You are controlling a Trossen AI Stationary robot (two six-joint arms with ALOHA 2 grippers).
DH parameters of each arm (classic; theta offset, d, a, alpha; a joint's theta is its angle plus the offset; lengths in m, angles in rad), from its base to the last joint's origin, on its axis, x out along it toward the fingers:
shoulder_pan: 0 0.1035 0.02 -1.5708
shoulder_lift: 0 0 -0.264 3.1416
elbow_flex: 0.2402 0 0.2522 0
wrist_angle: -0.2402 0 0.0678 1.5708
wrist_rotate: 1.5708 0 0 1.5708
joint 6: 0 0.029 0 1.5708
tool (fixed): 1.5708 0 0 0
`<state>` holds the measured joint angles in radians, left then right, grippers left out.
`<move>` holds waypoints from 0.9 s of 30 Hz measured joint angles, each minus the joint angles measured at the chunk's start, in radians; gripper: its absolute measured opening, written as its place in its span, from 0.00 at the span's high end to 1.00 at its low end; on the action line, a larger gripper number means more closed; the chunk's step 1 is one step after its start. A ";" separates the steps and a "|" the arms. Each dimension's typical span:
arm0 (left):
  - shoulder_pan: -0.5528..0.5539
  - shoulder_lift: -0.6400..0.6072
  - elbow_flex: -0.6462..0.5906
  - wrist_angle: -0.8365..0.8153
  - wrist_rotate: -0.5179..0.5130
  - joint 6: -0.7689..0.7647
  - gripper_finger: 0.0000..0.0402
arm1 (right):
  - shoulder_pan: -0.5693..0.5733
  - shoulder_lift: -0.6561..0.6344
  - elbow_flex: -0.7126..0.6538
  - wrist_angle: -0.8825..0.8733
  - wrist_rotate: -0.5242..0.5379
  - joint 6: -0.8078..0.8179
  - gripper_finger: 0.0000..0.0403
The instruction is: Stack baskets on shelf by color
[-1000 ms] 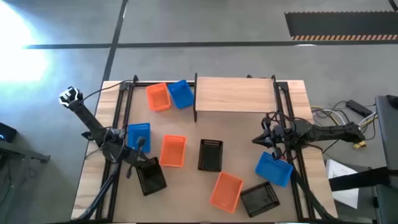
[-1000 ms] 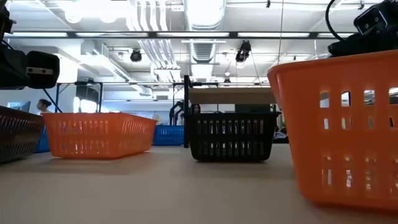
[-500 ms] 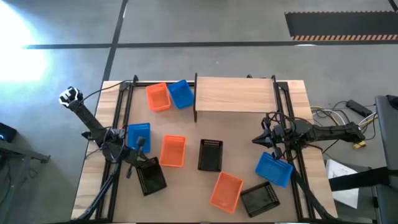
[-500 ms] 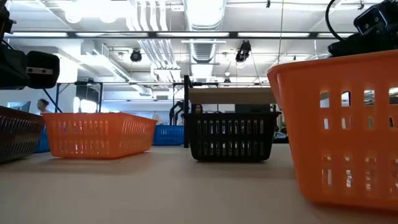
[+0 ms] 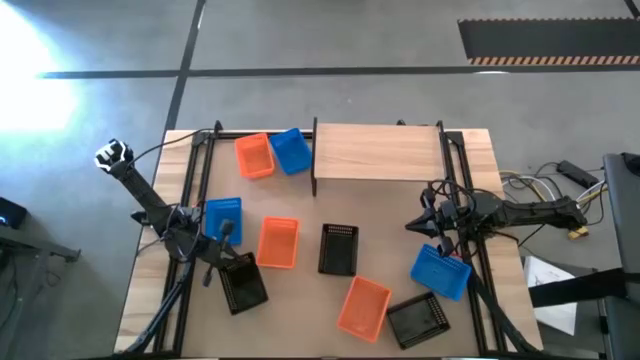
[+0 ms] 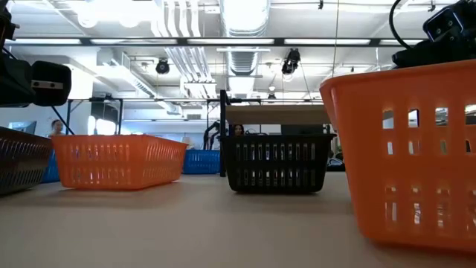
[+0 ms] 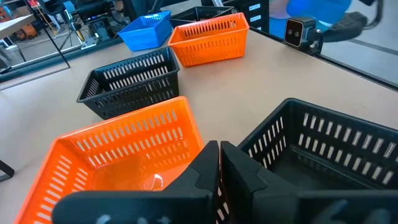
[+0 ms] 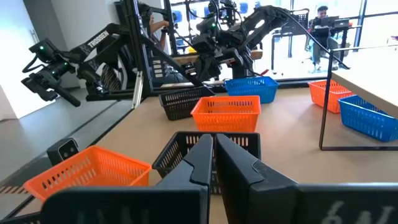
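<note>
Baskets [image 5: 338, 249] of perforated plastic lie scattered at six o'clock of the bare wood shelf [image 5: 378, 153]; the middle black one runs twelve-to-six. My left gripper [image 5: 228, 236] and right gripper [image 5: 412, 226] are clenched, empty.

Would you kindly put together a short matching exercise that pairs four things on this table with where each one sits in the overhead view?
Things:
1. shelf
2. left claw
3. right claw
4. central black basket

Places:
A. shut, above the blue basket on the right side
B. at the table's far edge, with nothing on it
C. shut, over the far edge of the black basket on the left side
D. in front of the shelf, near mid-table

Pairs: 1-B, 2-C, 3-A, 4-D
</note>
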<state>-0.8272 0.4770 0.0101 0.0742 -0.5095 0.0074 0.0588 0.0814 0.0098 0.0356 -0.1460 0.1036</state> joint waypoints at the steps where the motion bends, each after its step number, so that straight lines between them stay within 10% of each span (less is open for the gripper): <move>1: 0.000 0.000 0.000 0.000 0.000 0.000 1.00 | 0.000 0.000 0.000 0.000 0.000 0.000 0.97; 27: 0.000 0.000 0.000 0.000 0.000 0.000 1.00 | 0.000 0.000 0.000 0.005 0.015 -0.140 0.97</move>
<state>-0.8268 0.4774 0.0097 0.0738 -0.5095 0.0074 0.0588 0.0811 0.0100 0.0403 -0.1310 -0.0365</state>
